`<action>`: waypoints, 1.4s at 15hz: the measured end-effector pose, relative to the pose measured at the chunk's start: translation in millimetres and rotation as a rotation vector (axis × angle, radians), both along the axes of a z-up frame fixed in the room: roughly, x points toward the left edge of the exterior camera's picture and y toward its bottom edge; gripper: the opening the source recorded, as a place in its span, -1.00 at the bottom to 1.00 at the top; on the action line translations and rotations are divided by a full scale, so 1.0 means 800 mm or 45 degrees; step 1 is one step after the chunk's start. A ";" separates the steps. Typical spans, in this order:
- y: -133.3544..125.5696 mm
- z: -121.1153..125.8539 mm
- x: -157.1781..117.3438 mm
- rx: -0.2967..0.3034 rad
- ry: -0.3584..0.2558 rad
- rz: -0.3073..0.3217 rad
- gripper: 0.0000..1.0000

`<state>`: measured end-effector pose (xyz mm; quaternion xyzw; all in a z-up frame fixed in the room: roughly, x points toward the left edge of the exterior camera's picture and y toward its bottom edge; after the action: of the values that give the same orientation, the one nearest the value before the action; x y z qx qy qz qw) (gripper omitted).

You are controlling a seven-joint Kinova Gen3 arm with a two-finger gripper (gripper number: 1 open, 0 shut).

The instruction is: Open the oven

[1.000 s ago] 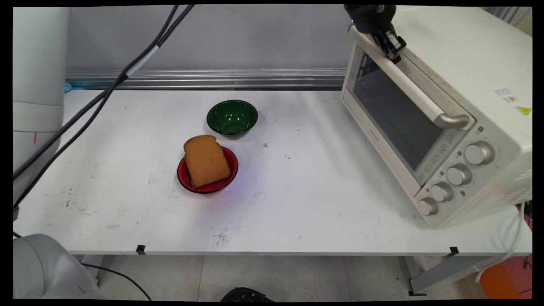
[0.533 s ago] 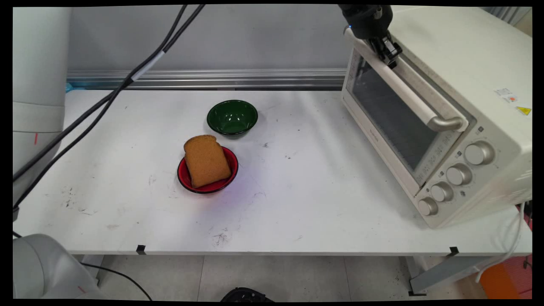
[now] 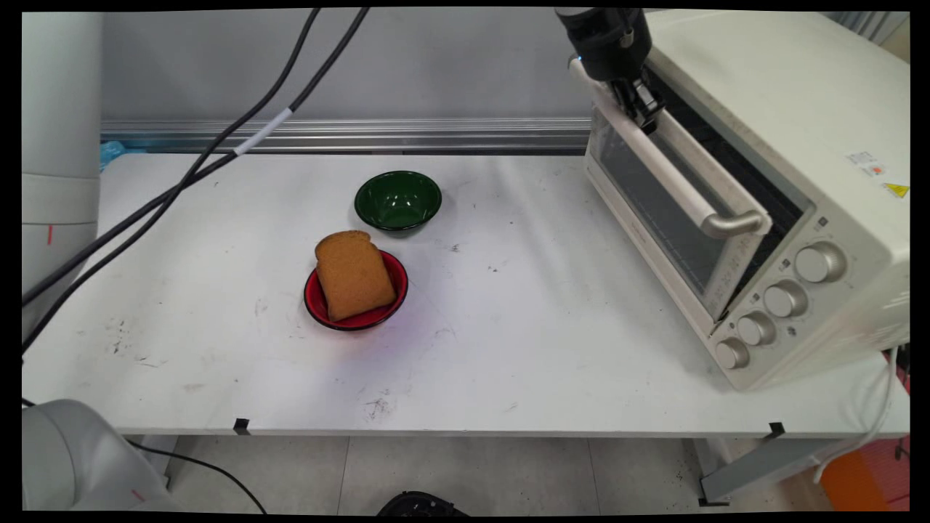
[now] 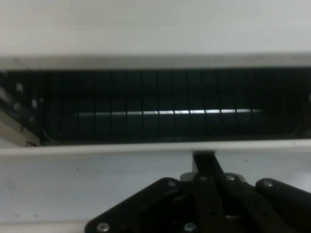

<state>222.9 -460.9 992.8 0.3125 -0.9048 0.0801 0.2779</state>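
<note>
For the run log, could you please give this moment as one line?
gripper: shut empty, hooked behind oven door handle | oven door: partly open | bread slice: in red bowl | green bowl: holds nothing

Oven was cream with a silver-ended handle and beige knobs. Gripper black. Bowls: one dark green, one red under brown bread. Table white, scuffed.

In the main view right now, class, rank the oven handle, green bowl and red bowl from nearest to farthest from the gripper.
1. Oven handle: at the gripper, upper right.
2. Green bowl: mid-table, far side.
3. Red bowl: holding the bread slice, nearer the table's front.
</note>
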 end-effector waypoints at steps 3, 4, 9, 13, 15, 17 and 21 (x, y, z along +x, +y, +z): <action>0.005 -0.005 0.003 0.013 -0.015 -0.009 -1.00; 0.009 -0.008 0.012 0.018 -0.018 -0.010 -1.00; 0.019 -0.021 0.019 0.032 -0.016 -0.024 -1.00; 0.028 -0.031 0.030 0.039 -0.010 -0.030 -1.00; 0.032 -0.036 0.035 0.043 -0.007 -0.032 -1.00; 0.036 -0.040 0.041 0.046 -0.003 -0.034 -1.00; 0.044 -0.049 0.052 0.049 0.007 -0.031 -1.00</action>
<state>264.3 -425.6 953.9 0.3069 -0.9092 0.0585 0.2754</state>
